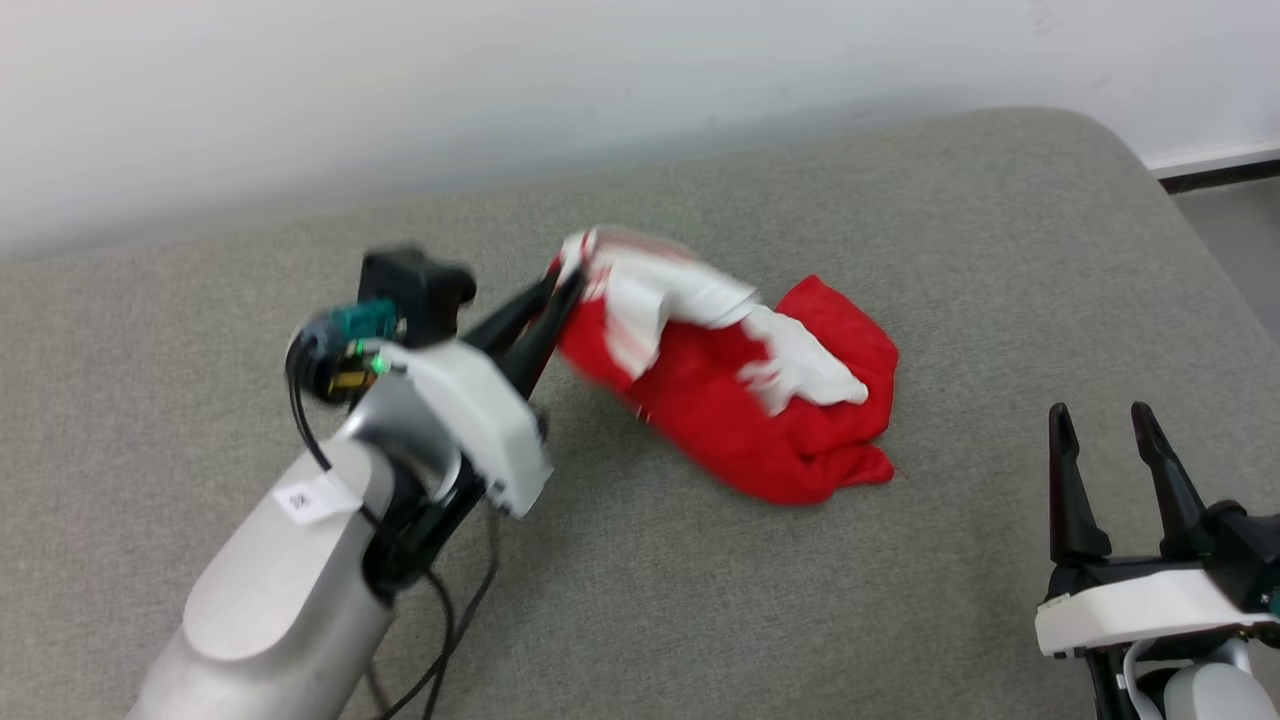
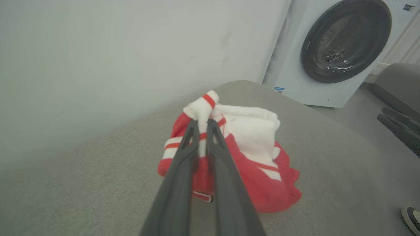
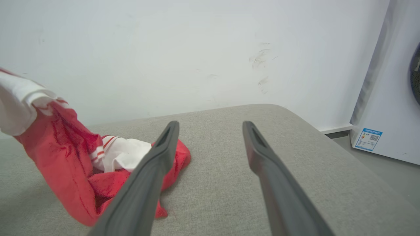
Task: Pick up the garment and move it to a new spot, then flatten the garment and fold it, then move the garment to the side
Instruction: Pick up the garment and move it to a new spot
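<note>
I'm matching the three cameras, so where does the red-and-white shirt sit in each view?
Head view: garment centre, cuff end gripped by left hand.
Left wrist view: garment centre, at that hand's fingertips.
Right wrist view: garment lower left.
Shared landmark: grey cushion, its rounded corner.

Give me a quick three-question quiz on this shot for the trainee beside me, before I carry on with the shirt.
1. True or false: the left gripper is shut on the garment's striped white trim.
2. The right gripper is: A) open, apart from the garment; B) shut on a sleeve; C) pressing the garment flat.
3. Which appliance stands beyond the grey cushion in the left wrist view?
Key: 1 true; 2 A; 3 the washing machine.
</note>
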